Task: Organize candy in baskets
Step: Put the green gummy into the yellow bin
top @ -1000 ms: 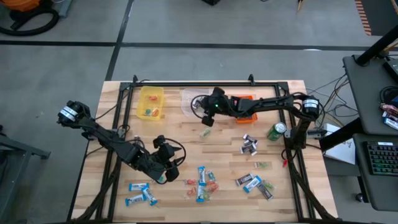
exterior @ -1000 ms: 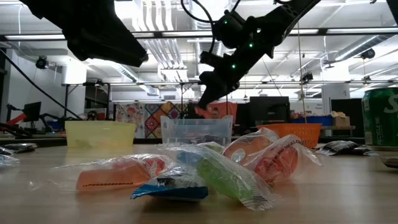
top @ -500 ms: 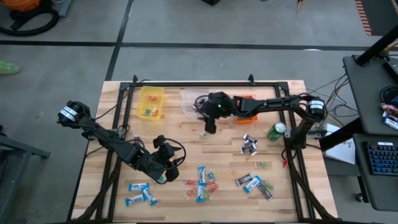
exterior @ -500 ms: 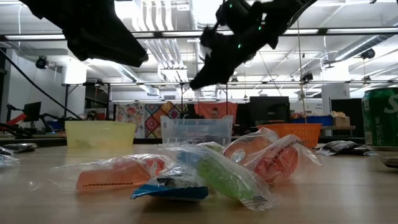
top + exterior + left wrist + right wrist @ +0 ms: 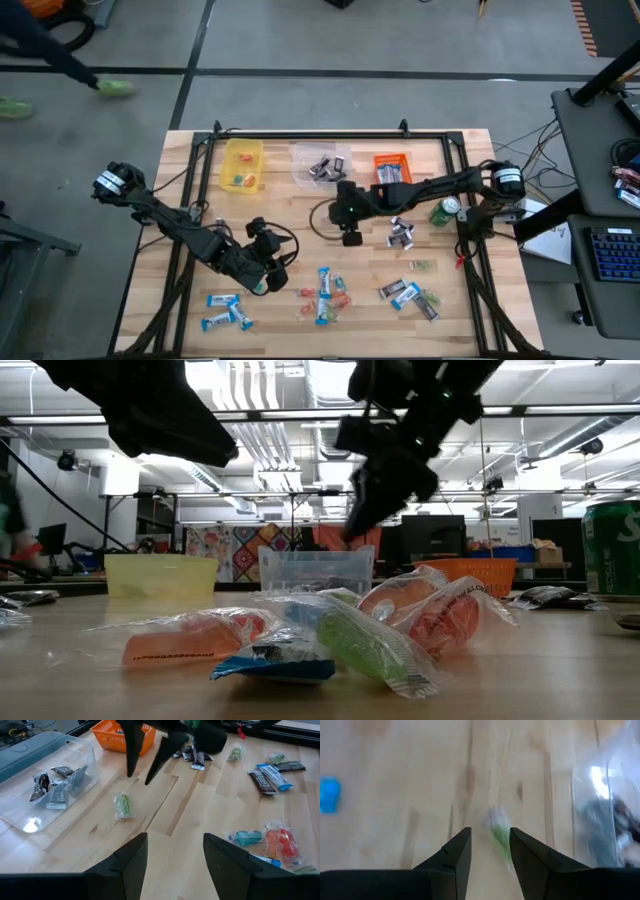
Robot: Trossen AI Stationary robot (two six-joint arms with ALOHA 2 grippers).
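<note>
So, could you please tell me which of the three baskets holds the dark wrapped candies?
The clear basket, the middle one, between the yellow basket and orange basket.

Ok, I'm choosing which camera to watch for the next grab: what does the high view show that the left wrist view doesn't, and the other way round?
Only the high view shows the yellow basket with candy in it, the green can and the blue-and-white bars at the table's front left.
Only the left wrist view shows a green candy lying on the table beside the clear basket, with the right gripper near it, jaws open.
Both views show the clear basket holding dark wrapped pieces, the orange basket and the right gripper.
</note>
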